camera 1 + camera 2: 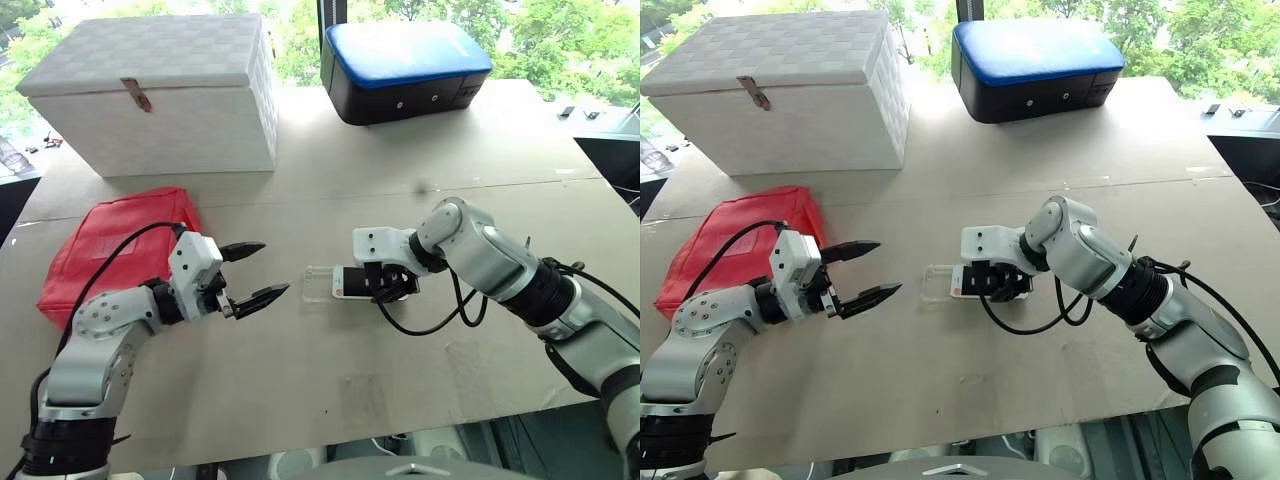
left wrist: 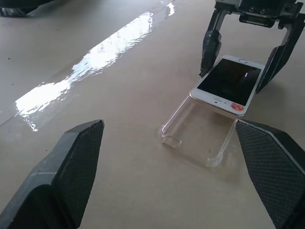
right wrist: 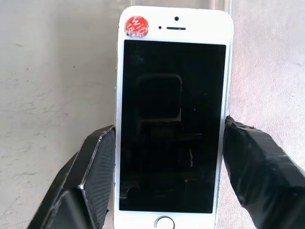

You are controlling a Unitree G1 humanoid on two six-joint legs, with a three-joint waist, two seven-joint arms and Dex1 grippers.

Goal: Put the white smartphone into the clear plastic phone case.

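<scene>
The white smartphone (image 3: 171, 124) lies screen up on the brown table (image 1: 330, 380), its end with a red sticker resting over the end of the clear plastic phone case (image 2: 195, 133). The case lies flat, hollow side up, mostly bare. My right gripper (image 1: 390, 285) points down over the phone with one finger along each long edge; the jaws look slightly apart from the phone, so it is open. My left gripper (image 1: 273, 268) hovers a short way to the left of the case, pointing at it, wide open and empty.
A red pouch (image 1: 120, 250) lies at the left behind my left arm. A white woven box (image 1: 160, 95) stands at the back left and a black and blue case (image 1: 405, 70) at the back centre. The table's front edge is close.
</scene>
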